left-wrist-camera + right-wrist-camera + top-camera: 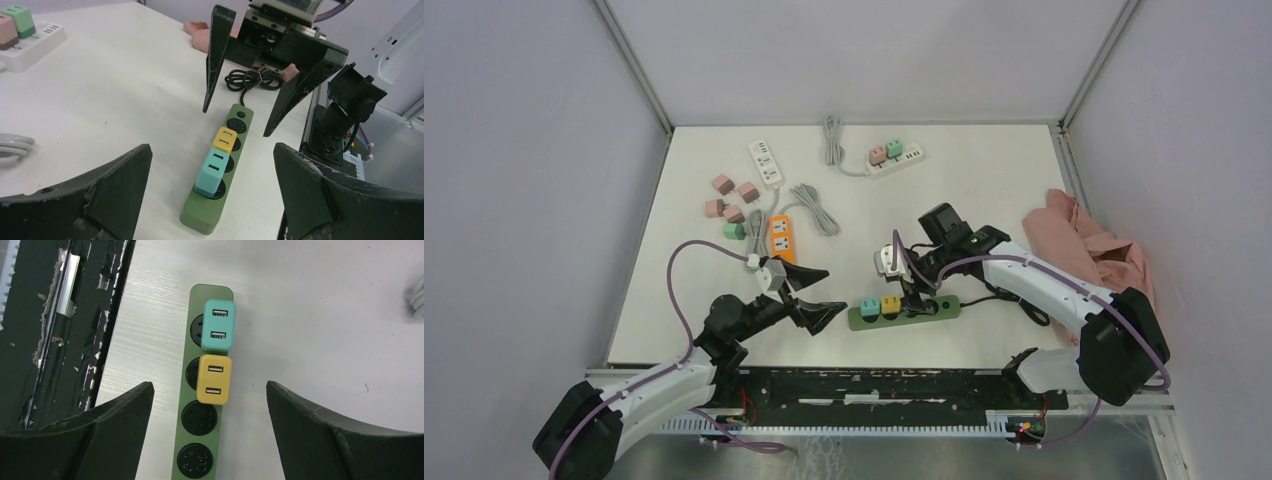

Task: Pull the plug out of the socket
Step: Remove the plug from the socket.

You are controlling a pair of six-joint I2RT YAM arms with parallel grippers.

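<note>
A green socket strip [929, 309] lies near the table's front edge, with a teal plug [870, 308] and a yellow plug [890, 304] seated side by side in it. My left gripper [834, 290] is open just left of the strip's end, in line with the teal plug [212, 172] and touching nothing. My right gripper [921, 288] hangs open above the strip's bare sockets, its fingers straddling the strip [212, 292] next to the yellow plug [214, 379]. In the left wrist view the right gripper [235, 122] stands past the yellow plug [225, 140].
The strip's black cable [1014, 300] coils to the right. A pink cloth [1094, 245] lies at the right edge. Further back are an orange strip [782, 238], two white strips [765, 163] [902, 162] and several loose plugs [729, 197].
</note>
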